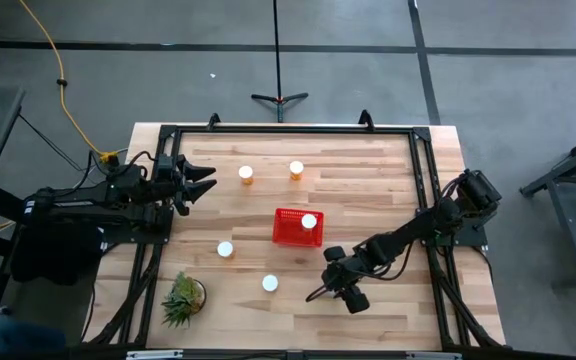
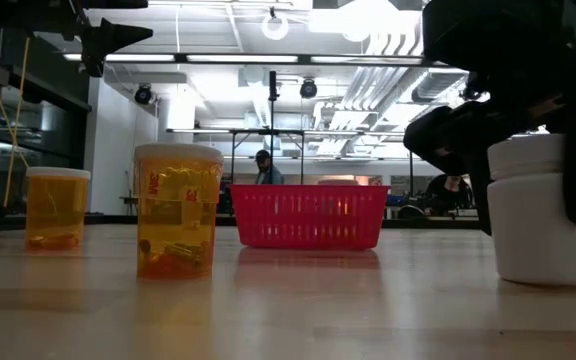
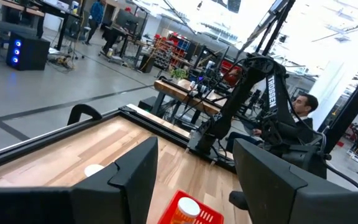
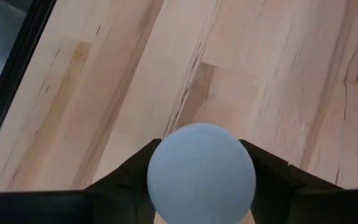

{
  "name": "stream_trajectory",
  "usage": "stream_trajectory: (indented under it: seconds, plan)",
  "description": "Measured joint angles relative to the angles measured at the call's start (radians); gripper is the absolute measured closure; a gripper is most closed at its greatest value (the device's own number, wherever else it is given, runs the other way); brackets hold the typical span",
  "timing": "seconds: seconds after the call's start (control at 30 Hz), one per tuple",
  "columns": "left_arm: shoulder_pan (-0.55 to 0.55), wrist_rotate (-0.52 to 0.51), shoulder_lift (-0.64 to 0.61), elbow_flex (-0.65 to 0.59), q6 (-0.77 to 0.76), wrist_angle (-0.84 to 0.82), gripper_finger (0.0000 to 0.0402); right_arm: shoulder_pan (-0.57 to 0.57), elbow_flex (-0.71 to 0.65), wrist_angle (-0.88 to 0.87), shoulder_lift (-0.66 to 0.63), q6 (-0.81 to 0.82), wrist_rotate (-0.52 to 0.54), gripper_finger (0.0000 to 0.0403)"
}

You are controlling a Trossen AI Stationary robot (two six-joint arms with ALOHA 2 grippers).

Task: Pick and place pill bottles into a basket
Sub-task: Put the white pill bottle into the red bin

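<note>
1. The right gripper (image 1: 340, 290) is low over the near part of the table (image 1: 388, 180), on the basket's near right side and well apart from it.
2. Its jaws sit on either side of a bottle (image 4: 201, 173). In the right wrist view a dark finger (image 4: 132, 171) presses close against each side of the round white cap. I would call it grasping the bottle, with the bottle standing upright on the wood.
3. In the low view that same bottle (image 2: 543, 210) stands on the table with the dark gripper around it. Its body looks white from there.
4. The basket (image 1: 297, 228) sits near the table's middle, between the two grippers. One bottle (image 1: 309, 222) is already inside it, at its right end.
5. The left gripper (image 1: 204, 180) waits above the table's left edge, its jaws released and part open with nothing between them. In the left wrist view the basket (image 3: 190, 211) lies ahead of those jaws.
6. Two bottles stand beyond the basket, ahead of the left jaws: one (image 1: 246, 175) nearer them, one (image 1: 296, 169) farther along.
7. Two more stand on the near side: one (image 1: 225, 250) left of the basket, one (image 1: 270, 284) left of the right gripper.
8. A plant (image 1: 182, 298) sits at the near left corner.
9. A person (image 3: 303, 107) is beyond the table.
</note>
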Motion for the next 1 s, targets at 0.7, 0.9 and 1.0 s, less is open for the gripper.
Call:
stream_trajectory:
  seconds: [0.7,0.9,1.0]
  plan:
    - [0.000,0.001,0.000,0.000,0.000,0.000,0.0156,-0.112,0.221,-0.309,-0.010,0.000,0.046,0.0230]
    - [0.000,0.001,0.000,0.000,-0.020,0.000,0.0156,-0.195,0.294,-0.338,-0.010,-0.061,0.060,0.0232]
    - [0.000,0.001,0.000,0.000,-0.021,0.000,0.0156,-0.235,0.319,-0.337,-0.011,-0.075,0.069,0.0228]
